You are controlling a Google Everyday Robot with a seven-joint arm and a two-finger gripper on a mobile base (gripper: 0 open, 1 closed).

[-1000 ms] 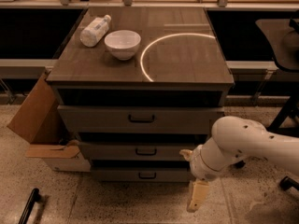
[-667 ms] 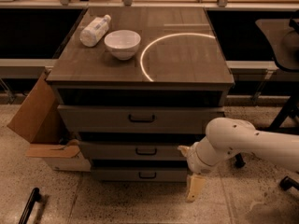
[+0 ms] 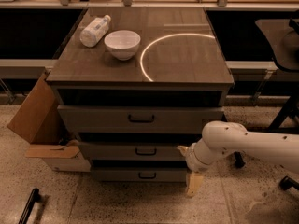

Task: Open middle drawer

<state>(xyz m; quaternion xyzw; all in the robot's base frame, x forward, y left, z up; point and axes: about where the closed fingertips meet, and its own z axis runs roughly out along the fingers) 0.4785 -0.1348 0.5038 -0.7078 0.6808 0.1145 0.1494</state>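
Observation:
The grey cabinet has three drawers. The middle drawer [image 3: 112, 151] is a wide, shallow grey front with a small dark loop handle [image 3: 146, 151] at its centre. The taller top drawer [image 3: 98, 119] is above it and the lowest drawer [image 3: 117, 174] below. My gripper [image 3: 190, 171], on the white arm [image 3: 247, 146] coming in from the right, sits in front of the right end of the middle and lowest drawers, right of the handle and apart from it.
On the cabinet top [image 3: 187, 64] stand a white bowl [image 3: 122, 44] and a lying white bottle [image 3: 95, 30]. An open cardboard box [image 3: 39, 125] leans at the cabinet's left. A dark chair [image 3: 285, 45] is at the right, and a dark bar [image 3: 29, 206] lies on the floor at lower left.
My arm and gripper have moved left and down, closer to the right end of the drawer fronts. The drawers have not moved.

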